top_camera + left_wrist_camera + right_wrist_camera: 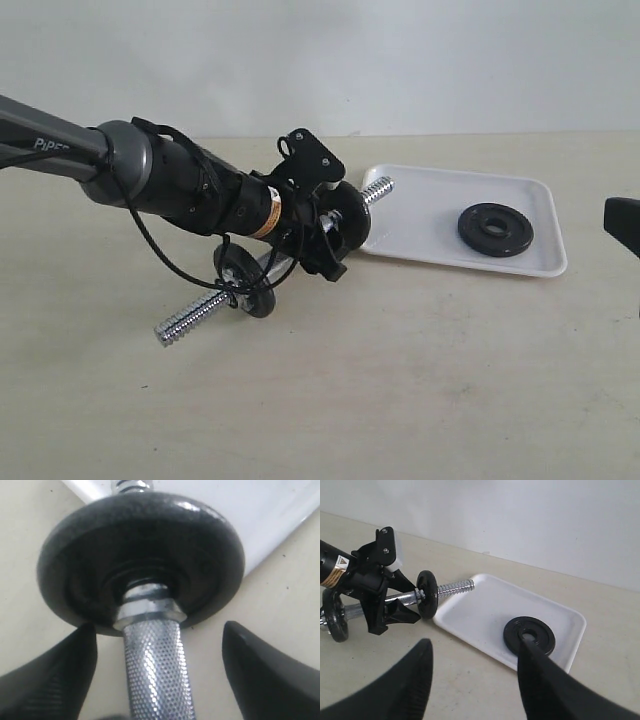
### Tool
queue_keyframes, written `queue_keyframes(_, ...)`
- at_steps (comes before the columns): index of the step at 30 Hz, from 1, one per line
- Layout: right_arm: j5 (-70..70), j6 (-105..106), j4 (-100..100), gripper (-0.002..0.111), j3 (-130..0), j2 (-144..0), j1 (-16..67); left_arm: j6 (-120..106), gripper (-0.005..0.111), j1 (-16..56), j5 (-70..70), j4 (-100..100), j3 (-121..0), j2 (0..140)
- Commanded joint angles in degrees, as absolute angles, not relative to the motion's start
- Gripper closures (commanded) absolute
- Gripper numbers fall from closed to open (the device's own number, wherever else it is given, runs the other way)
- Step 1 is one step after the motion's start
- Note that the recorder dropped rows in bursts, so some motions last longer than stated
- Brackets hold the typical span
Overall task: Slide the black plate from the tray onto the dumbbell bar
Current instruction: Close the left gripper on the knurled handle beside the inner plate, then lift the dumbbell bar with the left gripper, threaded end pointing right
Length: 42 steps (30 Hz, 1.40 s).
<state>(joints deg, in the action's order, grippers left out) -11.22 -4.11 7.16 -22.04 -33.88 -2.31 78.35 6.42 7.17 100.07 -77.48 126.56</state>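
So the black plate [496, 229] is lying flat in the white tray [420, 195], toward the end farthest from the bar, and nothing is touching it. The dumbbell bar [195, 318] lies slantwise on the table [400, 380], and one threaded end pokes over the tray's near corner. Honestly I can't tell if that end rests on the rim or sits just above it. Two other discs are on the bar: the disc near the tray [140, 555], snug against a chrome collar, and a second disc [255, 300] farther down toward the other threaded end. The left gripper [160, 629] has its jaws spread wide, with one finger [50, 680] on each side of the knurled shaft just behind the disc near the tray, and it isn't pinching anything. The right gripper [474, 644] hangs off past the tray's far end, well apart from the bar. Its fingers [555, 690] are parted and there's nothing between them.
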Motion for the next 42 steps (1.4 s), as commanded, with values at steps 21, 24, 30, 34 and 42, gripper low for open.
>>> queue_keyframes(21,-11.04,-4.10,7.40,0.062,-22.42,-33.90,-2.20,78.80,0.042,6.47,-2.14,99.95,-70.01,127.37)
queue_keyframes(24,-11.04,-4.10,7.40,0.062,-22.42,-33.90,-2.20,78.80,0.049,6.47,-2.14,99.95,-70.01,127.37)
queue_keyframes(30,-11.30,-4.10,7.40,0.062,-22.42,-33.90,-2.20,78.80,0.083,6.47,-2.01,99.95,-69.93,127.37)
queue_keyframes(34,-11.42,-4.10,7.40,0.062,-22.42,-33.90,-2.20,78.49,0.102,6.47,-2.01,99.95,-69.93,127.37)
queue_keyframes(42,-11.42,-4.10,7.40,0.062,-22.42,-33.90,-2.20,77.43,0.103,6.47,-2.01,99.95,-69.93,127.23)
